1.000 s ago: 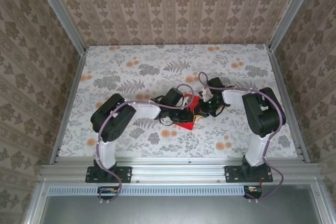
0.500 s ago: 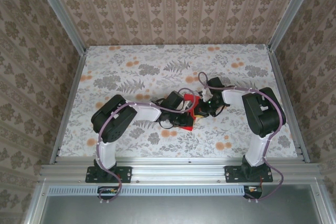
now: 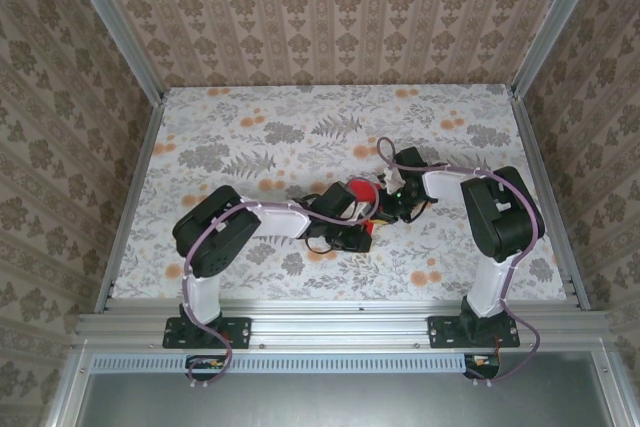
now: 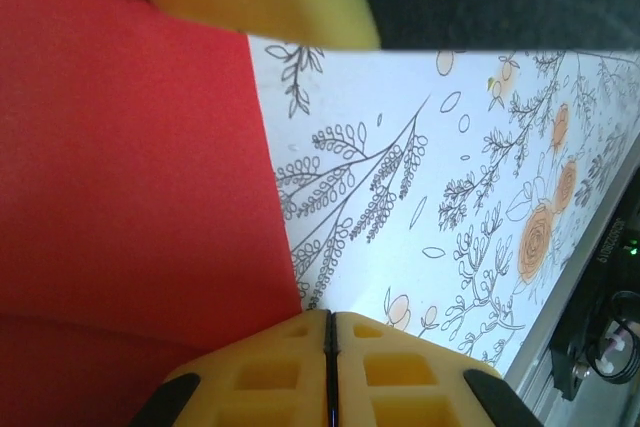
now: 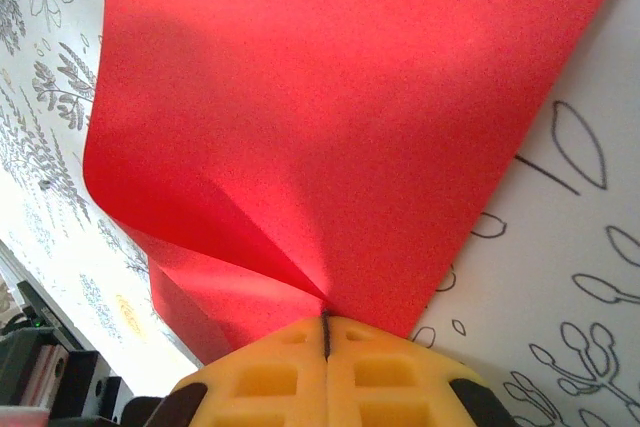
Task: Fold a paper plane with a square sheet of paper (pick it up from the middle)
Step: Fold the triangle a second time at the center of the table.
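Centrally on the floral worktop (image 3: 250, 127), between the two arms, the square sheet of paper (image 5: 330, 117) curls up off the surface. Its creased edge is clamped in the right pincer (image 5: 325, 319). The left pincer (image 4: 330, 322) is closed at the sheet's edge, its grip uncertain.

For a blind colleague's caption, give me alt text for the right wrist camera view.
A red sheet of paper fills most of the frame, pinched at its near edge by the right gripper, its yellow jaws shut on it. The paper buckles into a soft crease at left, over a white table printed with grey leaves.
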Motion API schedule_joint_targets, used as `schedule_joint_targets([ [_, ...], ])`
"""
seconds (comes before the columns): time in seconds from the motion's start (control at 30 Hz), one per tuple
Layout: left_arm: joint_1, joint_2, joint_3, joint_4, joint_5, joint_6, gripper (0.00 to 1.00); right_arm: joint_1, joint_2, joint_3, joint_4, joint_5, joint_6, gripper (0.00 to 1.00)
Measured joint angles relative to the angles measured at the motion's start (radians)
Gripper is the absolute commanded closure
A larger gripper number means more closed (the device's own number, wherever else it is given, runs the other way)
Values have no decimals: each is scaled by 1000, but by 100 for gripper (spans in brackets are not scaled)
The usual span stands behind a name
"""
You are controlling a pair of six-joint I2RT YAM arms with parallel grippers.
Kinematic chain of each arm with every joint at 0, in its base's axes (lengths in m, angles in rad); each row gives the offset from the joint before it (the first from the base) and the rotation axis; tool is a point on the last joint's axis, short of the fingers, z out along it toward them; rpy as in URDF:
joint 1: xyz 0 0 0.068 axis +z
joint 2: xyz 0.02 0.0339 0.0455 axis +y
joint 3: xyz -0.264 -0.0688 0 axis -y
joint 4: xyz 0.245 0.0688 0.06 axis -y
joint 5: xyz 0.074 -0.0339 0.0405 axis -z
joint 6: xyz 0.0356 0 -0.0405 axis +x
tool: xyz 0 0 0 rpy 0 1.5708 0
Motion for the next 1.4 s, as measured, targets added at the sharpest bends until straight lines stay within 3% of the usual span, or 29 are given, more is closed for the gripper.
schedule_joint_targets([
  [0.43, -11, -50, -9, -45, 14, 6, 90, 2, 0, 3, -5, 3, -4, 96],
  [0.67, 69, -125, -1, -21, -13, 6, 89, 2, -1, 3, -4, 3, -3, 96],
  [1.4, 177, 47, 77, 9, -42, 7, 88, 10, -3, 5, -5, 8, -4, 96],
])
